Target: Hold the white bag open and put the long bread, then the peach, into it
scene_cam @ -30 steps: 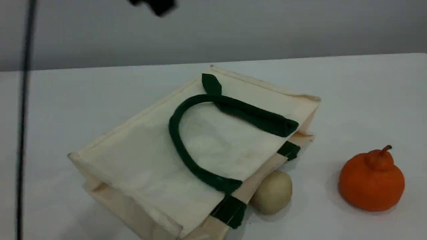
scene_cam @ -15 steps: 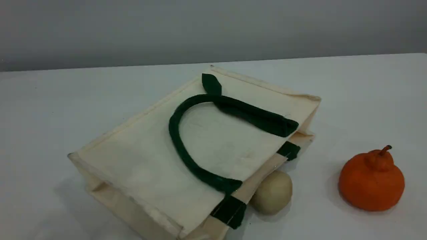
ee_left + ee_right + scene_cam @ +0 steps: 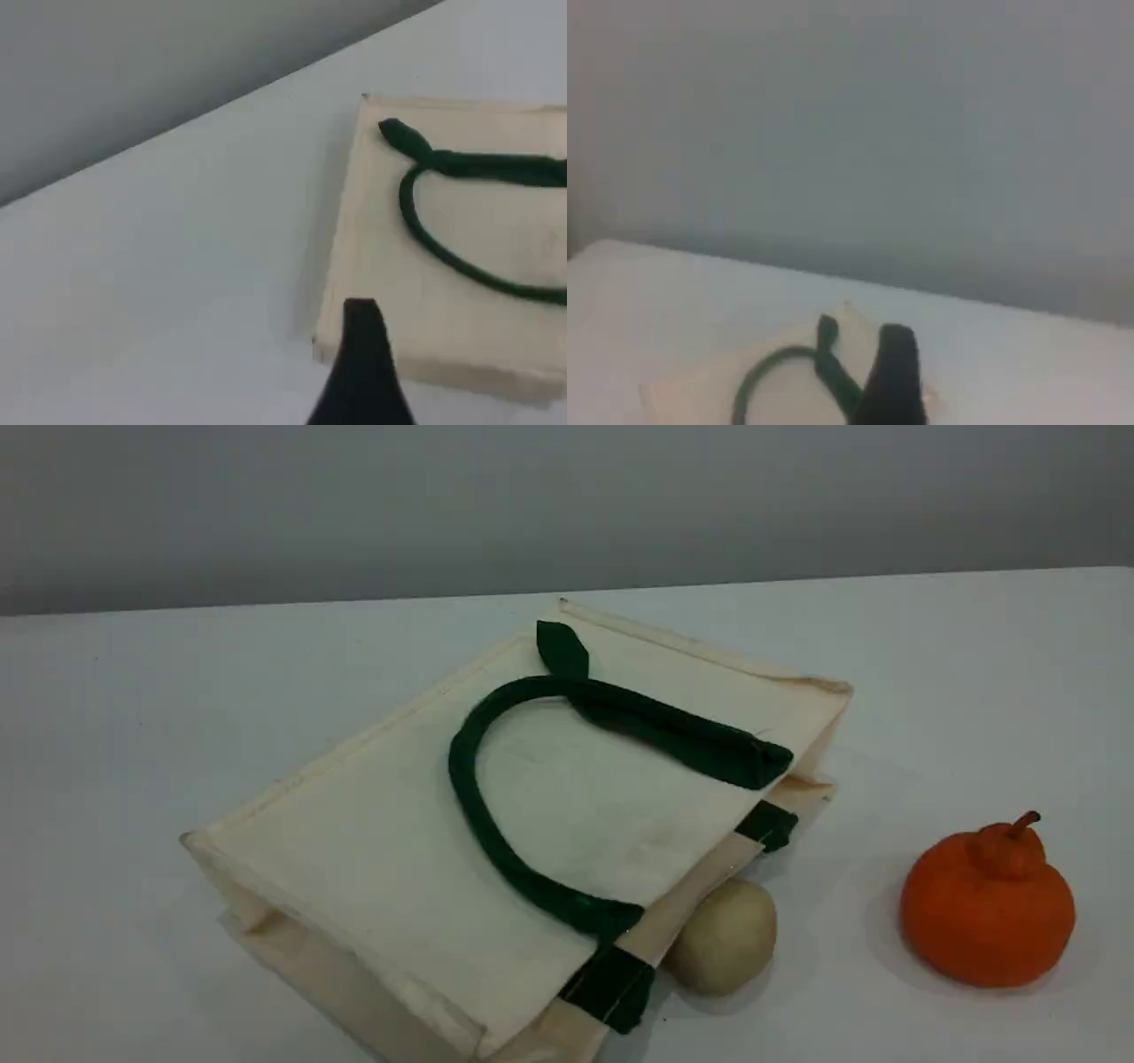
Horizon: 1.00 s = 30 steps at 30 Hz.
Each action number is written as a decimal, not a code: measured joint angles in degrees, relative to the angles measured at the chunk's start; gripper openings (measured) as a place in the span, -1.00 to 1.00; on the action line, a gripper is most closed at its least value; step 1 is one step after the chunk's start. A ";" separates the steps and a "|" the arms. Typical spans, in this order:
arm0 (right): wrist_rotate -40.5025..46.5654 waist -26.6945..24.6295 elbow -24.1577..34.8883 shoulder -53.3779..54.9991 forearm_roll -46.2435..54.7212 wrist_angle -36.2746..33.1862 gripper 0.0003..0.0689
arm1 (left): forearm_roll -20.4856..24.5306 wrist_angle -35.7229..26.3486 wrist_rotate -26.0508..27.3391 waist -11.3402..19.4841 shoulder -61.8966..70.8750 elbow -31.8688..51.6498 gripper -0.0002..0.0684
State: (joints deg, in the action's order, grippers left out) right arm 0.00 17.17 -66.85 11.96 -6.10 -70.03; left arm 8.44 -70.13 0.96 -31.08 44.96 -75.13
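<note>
The white bag (image 3: 372,841) lies flat on its side across the middle of the table, mouth toward the right. One dark green handle (image 3: 461,779) loops over its upper face. The long bread and the peach are out of view in every frame. Neither gripper shows in the scene view. In the left wrist view one dark fingertip (image 3: 359,354) hovers above the bag (image 3: 372,230) near its corner, with nothing on it. In the right wrist view a dark fingertip (image 3: 895,372) hangs high and far back from the bag (image 3: 691,390), also bare.
A tan-beige ball (image 3: 722,934) rests against the bag's mouth edge at the front. An orange stemmed fruit (image 3: 988,908) stands at the right. The white table (image 3: 133,708) ends at a grey wall behind.
A dark blurred arm part at the top and a dark cable at the left of the scene view have gone out of view. The bag and fruits have not moved.
</note>
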 joint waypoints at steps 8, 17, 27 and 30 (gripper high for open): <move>0.00 0.00 13.03 -5.70 0.00 0.06 0.70 | -0.04 0.04 0.00 0.00 -20.88 15.17 0.47; -2.08 0.00 28.74 -5.69 0.25 2.86 0.70 | -0.04 0.12 0.00 0.00 -38.78 32.15 0.47; -4.43 0.00 37.51 -5.69 0.25 8.78 0.70 | -1.06 0.31 -0.96 0.00 -39.97 43.05 0.47; -4.38 0.00 37.51 -5.69 0.25 8.71 0.70 | -1.06 0.24 -3.02 0.00 -39.97 43.59 0.47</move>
State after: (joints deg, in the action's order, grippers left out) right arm -4.38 17.17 -29.34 6.26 -5.85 -61.32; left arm 7.38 -69.89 -2.06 -31.08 4.99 -31.54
